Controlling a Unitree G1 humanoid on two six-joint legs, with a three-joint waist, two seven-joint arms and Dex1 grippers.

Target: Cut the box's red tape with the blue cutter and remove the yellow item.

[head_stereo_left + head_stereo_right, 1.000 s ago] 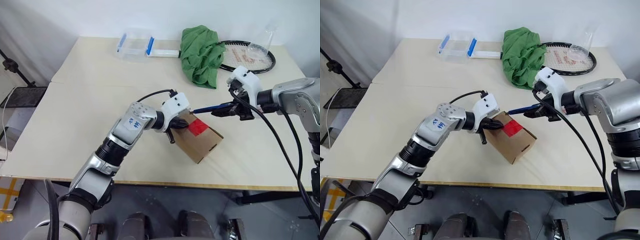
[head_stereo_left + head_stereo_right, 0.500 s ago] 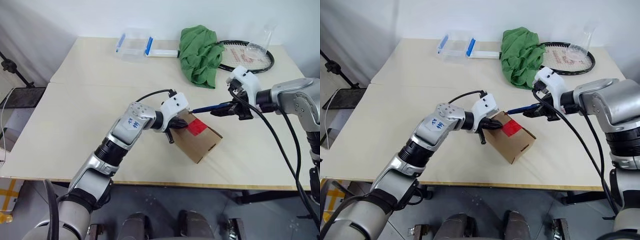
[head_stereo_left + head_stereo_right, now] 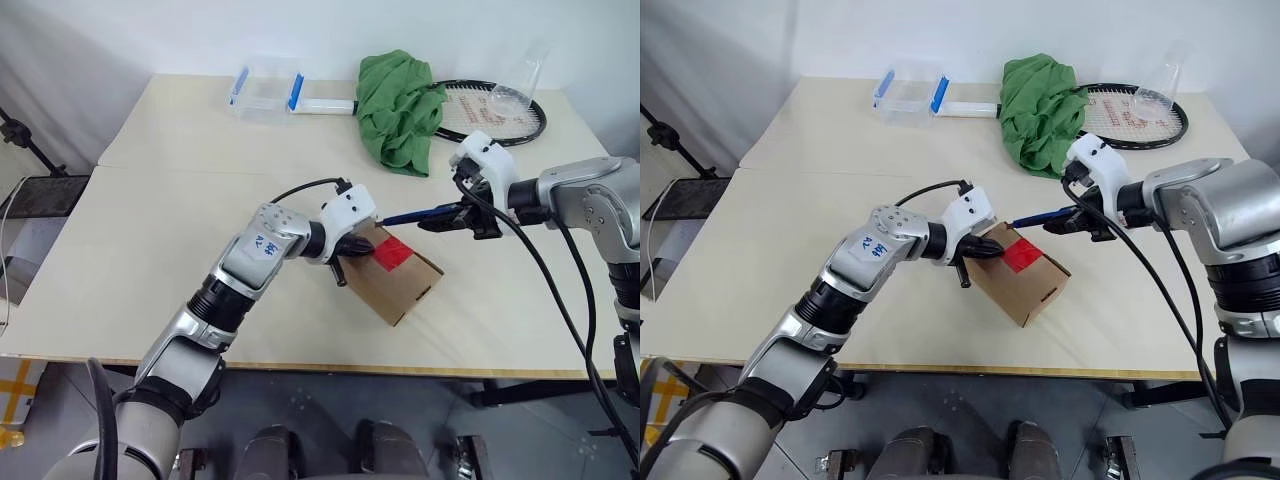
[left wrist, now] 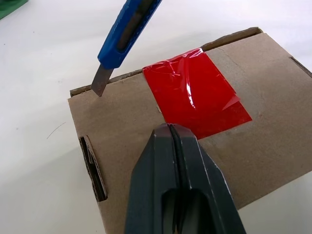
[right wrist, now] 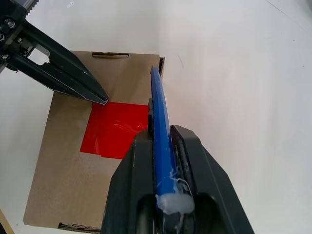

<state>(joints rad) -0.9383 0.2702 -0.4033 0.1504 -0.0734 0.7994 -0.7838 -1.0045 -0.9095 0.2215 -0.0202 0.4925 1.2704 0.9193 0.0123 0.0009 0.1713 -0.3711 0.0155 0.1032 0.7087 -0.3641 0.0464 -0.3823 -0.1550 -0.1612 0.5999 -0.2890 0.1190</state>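
The box (image 3: 398, 277), a brown cardboard carton, lies on the pale table (image 3: 180, 210) toward its near edge, right of centre, turned at an angle to that edge; the red tape (image 4: 196, 93) crosses the seam of its upper face, uncut. Left gripper (image 3: 352, 250): fingers pressed together with nothing between them, their tips resting on the cardboard at the tape's left edge, as the left wrist view shows (image 4: 171, 134). Right gripper (image 3: 452, 218): pinching the blue cutter (image 3: 418, 215) near its rear end; the cutter reaches leftward over the box, its dark blade tip (image 4: 99, 84) at the far edge of the upper face, just beside the tape and not on it; whether the tip touches the cardboard cannot be told. Far side of the table: a clear plastic container with blue clips (image 3: 268, 89) at left centre; a crumpled green cloth (image 3: 399, 107) to its right, overlapping a racket (image 3: 490, 110); a clear glass flask (image 3: 520, 82) on the racket's strings.
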